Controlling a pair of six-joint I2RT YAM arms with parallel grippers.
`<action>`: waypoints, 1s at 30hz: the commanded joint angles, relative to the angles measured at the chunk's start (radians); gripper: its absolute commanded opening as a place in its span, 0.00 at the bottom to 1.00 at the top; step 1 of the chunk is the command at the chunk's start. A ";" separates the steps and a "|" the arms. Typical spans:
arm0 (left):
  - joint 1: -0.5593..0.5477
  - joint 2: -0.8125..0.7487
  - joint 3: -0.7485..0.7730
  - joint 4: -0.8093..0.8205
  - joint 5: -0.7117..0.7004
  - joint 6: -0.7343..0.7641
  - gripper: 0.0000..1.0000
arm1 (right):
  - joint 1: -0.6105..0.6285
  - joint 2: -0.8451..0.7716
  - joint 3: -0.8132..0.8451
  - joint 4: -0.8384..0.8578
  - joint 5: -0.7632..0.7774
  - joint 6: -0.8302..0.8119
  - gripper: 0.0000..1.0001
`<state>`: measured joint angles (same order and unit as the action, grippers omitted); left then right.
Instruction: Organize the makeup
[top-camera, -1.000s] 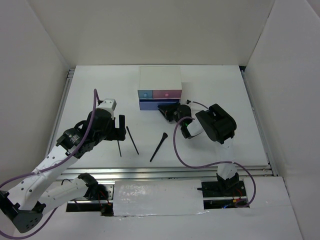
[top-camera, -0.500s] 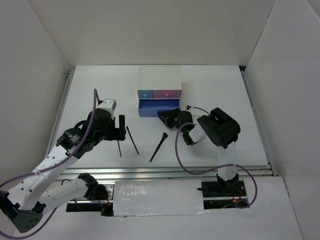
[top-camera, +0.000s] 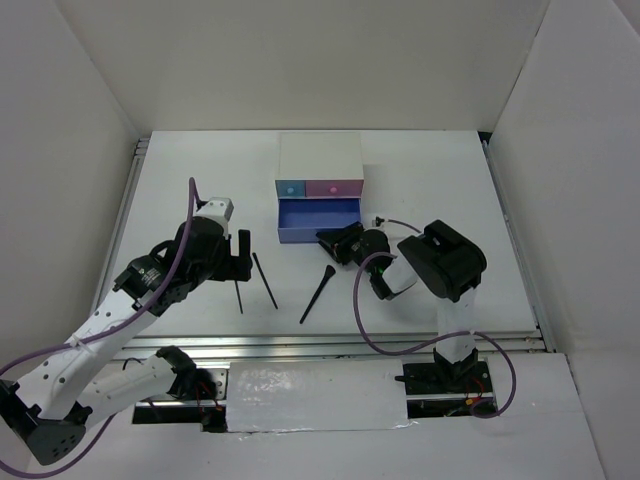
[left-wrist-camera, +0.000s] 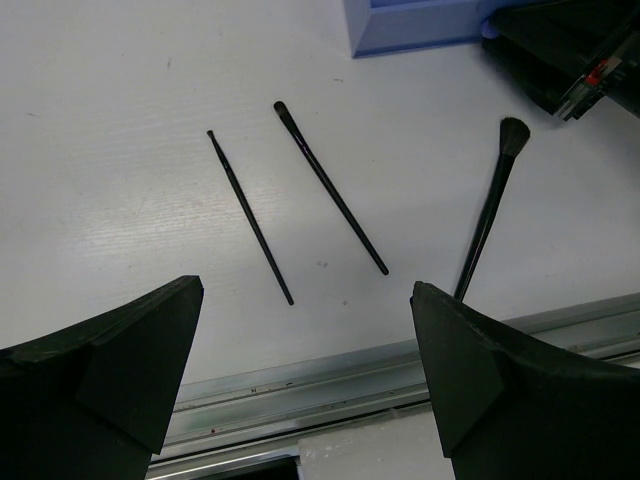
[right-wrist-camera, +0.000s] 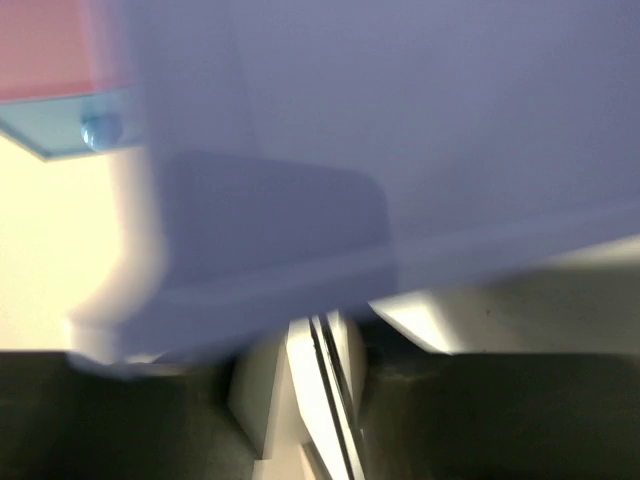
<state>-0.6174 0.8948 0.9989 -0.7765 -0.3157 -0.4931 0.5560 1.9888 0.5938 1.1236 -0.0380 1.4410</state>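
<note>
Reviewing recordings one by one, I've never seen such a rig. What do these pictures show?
The left arm and right arm are robots bolted at the near edge of the table. The overhead picture looks down from above and behind them; the other two come from cameras on each wrist. A white box stands at the back, its lower drawer pulled open. A thin black pencil, a slim makeup brush and a flared brush lie loose in front. The left gripper hangs open near the pencil, holding nothing. The right gripper is at the open drawer's front; its wrist picture is too blurred to show whether it grips.
</note>
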 joint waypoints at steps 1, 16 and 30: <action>0.004 0.004 -0.002 0.033 -0.010 0.016 0.99 | 0.015 -0.053 -0.017 0.117 -0.013 -0.013 0.42; 0.004 0.032 0.030 0.037 0.001 -0.025 0.99 | 0.033 -0.355 -0.133 0.041 0.033 -0.119 0.88; -0.154 0.373 0.084 0.216 0.101 -0.140 0.99 | 0.030 -1.189 -0.170 -0.779 0.326 -0.411 0.97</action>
<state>-0.7170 1.2068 1.0386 -0.6842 -0.2752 -0.5938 0.5800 0.9009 0.3901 0.6037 0.1764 1.1397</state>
